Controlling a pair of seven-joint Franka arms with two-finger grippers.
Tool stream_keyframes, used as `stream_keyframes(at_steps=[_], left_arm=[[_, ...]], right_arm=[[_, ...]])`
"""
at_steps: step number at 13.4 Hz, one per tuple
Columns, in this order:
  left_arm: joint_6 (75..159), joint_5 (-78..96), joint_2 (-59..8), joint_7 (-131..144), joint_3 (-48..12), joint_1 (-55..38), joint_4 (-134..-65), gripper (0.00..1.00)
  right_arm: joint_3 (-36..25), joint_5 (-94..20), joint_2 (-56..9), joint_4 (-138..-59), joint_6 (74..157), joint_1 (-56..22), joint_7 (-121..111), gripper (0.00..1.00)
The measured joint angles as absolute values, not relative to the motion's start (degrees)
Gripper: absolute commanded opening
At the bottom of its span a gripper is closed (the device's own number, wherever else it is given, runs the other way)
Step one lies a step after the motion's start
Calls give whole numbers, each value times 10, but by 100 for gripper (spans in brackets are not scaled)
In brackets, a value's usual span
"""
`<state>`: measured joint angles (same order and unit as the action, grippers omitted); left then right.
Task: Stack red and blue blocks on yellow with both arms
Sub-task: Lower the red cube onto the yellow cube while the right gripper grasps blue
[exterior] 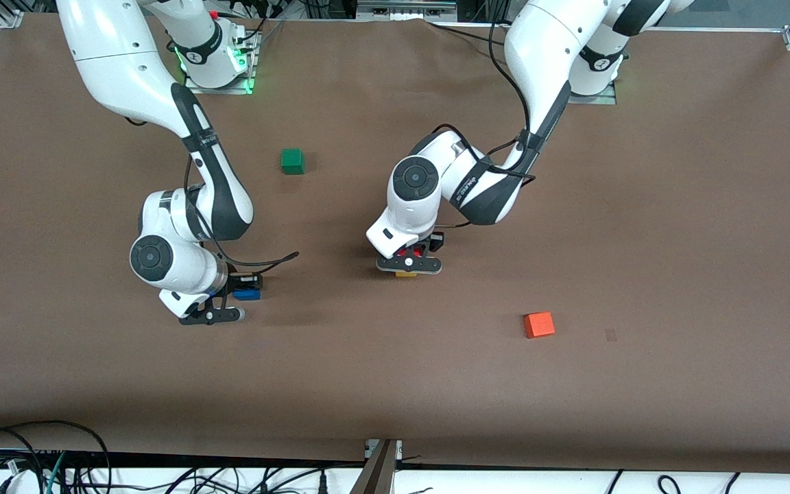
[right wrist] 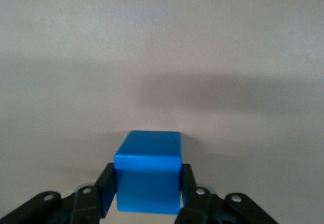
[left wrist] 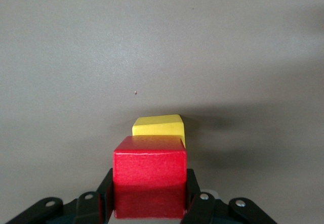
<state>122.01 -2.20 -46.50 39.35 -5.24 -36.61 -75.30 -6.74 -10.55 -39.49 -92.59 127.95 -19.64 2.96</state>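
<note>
Red block sat clamped between the left gripper's two fingers, pads pressed flat on its opposite side faces, held directly over the yellow block. Left wrist view showed yellow partly covered by red; couldn't tell whether red was touching it or just above it. In the front view the left gripper was down low near the table's middle, only a sliver of red and yellow visible under the hand. Left arm came in from its base and folded down over that spot. Blue block was pinched in the right gripper, fingers closed on both side faces. It looked slightly off the table in the right wrist view, but contact couldn't be confirmed. Front view put the right gripper and blue toward the right arm's end of the table, well apart from the yellow block. Right arm was bent down over it. Green cube sat alone on the table, farther from the front camera than both grippers. Orange cube sat nearer the camera than yellow, toward the left arm's end, clear of both arms.
</note>
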Motion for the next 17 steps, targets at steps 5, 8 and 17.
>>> stream_keyframes(at_steps=[5, 8, 17], left_arm=[[1229, -22, -473, 404, -52, -370, -744, 3], [1230, -22, -481, 411, -51, -375, -734, 5], [1230, -22, -482, 412, -44, -375, -732, 100]], right_arm=[[-71, -105, -345, -864, 1155, -196, 33, 53], [-71, -105, -333, -807, 1078, -196, 35, 53], [-69, -105, -334, -756, 1027, -200, 67, 53]])
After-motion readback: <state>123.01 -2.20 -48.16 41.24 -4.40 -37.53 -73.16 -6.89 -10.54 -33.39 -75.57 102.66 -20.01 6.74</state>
